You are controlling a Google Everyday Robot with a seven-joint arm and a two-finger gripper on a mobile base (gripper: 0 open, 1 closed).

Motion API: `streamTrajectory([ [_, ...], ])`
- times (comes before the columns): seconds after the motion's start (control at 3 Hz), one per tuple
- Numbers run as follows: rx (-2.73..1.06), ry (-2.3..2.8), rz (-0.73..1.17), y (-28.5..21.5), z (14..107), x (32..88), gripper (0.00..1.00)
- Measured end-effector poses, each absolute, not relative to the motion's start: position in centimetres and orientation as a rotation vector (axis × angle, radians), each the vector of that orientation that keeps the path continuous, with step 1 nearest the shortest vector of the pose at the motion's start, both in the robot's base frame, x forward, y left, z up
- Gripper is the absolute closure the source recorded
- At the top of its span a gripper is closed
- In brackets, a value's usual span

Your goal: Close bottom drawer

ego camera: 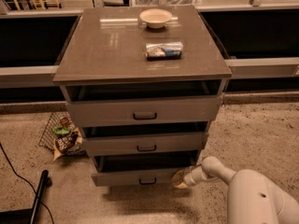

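While the bottom drawer (122, 177) is sitting pulled out at the foot of the grey cabinet (93, 55), its narrow front is jutting forward of the two drawers above it. The gripper (179, 178) is hovering low at the right end of that front, just beside it or touching it, and whether it is wide or narrow I cannot tell.

The drawer is looking like a stiff, rigid box on slides. It is probably light and should be gliding back under a steady push, so no grasp seems needed. Pressing flat on the front panel near the small dark handle (147, 181) is looking wiser than pushing at the far right end, where an off-centre load could be skewing it on its runners.

The middle drawer (112, 146) and the top drawer (103, 113) are also standing open, overhanging the space above the bottom one, so the arm (254, 197) is needing to keep low.

On the cabinet top a pale bowl (155, 17) and a silvery can or packet (163, 50) are resting well clear. A wire basket (50, 134) of snack packets is lying on the floor to the left, near a black cable (17, 175), neither of them in the drawer's path.
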State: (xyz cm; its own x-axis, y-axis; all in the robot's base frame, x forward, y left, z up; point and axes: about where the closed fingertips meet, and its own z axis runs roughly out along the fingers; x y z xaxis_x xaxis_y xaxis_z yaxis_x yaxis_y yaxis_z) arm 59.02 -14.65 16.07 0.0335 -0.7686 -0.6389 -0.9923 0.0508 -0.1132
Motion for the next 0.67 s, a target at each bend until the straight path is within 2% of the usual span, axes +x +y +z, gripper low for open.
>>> streamTrajectory([
  [0.67, -1.765, 1.784, 0.523, -14.63, 16.03, 59.08, 0.14],
])
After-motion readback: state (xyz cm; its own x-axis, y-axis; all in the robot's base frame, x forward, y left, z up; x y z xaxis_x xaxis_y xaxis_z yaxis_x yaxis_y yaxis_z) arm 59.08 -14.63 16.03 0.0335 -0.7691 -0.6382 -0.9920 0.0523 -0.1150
